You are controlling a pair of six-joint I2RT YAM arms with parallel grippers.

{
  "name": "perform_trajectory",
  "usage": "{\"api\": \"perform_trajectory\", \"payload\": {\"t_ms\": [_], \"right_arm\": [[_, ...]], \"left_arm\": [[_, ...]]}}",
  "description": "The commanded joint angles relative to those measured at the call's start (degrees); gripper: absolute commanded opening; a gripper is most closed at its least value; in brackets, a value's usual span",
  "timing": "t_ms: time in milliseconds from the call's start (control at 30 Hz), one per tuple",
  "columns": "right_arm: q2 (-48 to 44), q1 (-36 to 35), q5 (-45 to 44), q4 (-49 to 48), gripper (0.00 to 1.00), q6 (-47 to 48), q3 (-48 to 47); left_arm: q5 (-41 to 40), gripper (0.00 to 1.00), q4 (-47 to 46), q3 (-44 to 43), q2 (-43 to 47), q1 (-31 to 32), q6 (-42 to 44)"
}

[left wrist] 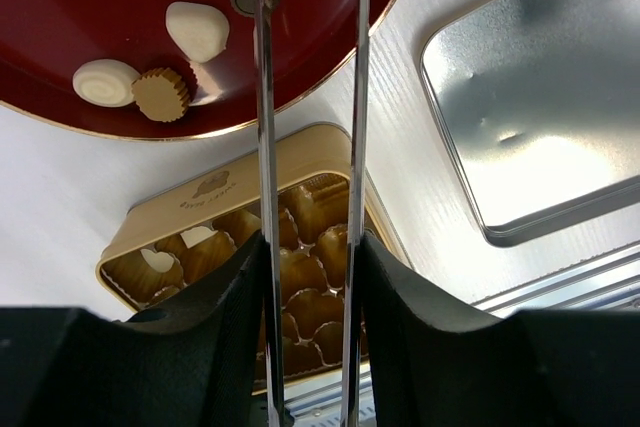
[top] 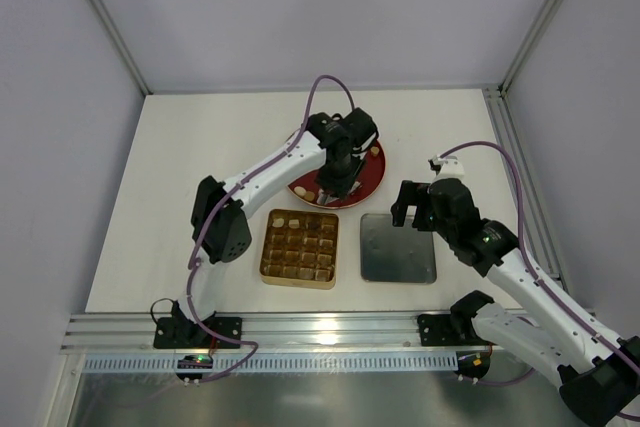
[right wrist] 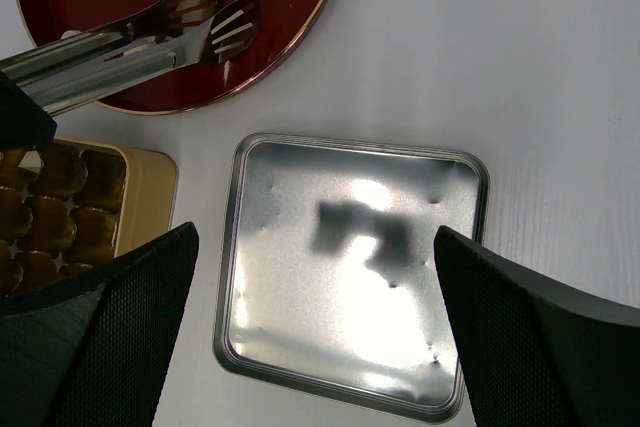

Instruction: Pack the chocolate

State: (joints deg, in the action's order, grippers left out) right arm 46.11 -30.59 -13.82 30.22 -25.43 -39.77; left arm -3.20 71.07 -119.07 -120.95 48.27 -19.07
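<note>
Over the near half of the red plate (top: 375, 175), your left gripper (left wrist: 308, 287) clamps the tongs (right wrist: 130, 47), tips slightly spread and empty, presumably to lift the chocolate (left wrist: 197, 29) lying there into the gold box (left wrist: 215, 187) just nearer, while your right gripper (right wrist: 318, 337) hangs spread wide above the lid (right wrist: 400, 197).

plate behind, box and lid side by side before it

on the white table (top: 200, 147) the round red plate (top: 372, 173) lies farthest back, behind the gap between the other two things. the gold square gridded box (top: 300, 284) sits before the plate's left part, and the square silver metal lid (top: 398, 248) lies to the box's right, apart from it. some chocolate pieces (left wrist: 197, 29) lie on the plate and others sit in the box's cells. metal tongs (right wrist: 150, 42) reach over the plate's near side.
</note>
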Motion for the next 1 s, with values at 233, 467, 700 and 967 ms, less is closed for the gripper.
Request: {"api": "perform_trajectory", "payload": {"t_ms": [233, 467, 700, 967], "right_arm": [[-0.58, 0.44, -0.76, -0.69, 1.00, 0.12, -1.36], [-0.67, 0.35, -0.68, -0.77, 1.00, 0.12, -1.45], [-0.67, 0.44, -0.77, -0.69, 1.00, 0.12, -1.36], [-0.05, 0.53, 0.02, -1.39, 1.00, 0.12, -1.45]], "left_arm": [[-0.66, 0.29, 1.27, -3.36, 0.62, 0.51, 0.35], [-2.68, 0.27, 1.97, -6.35, 0.27, 0.51, -0.53], [-3.57, 0.26, 3.46, -9.78, 0.45, 0.51, -1.32], [-3.30, 0.26, 5.31, -9.26, 5.18, 0.59, -3.51]]}}
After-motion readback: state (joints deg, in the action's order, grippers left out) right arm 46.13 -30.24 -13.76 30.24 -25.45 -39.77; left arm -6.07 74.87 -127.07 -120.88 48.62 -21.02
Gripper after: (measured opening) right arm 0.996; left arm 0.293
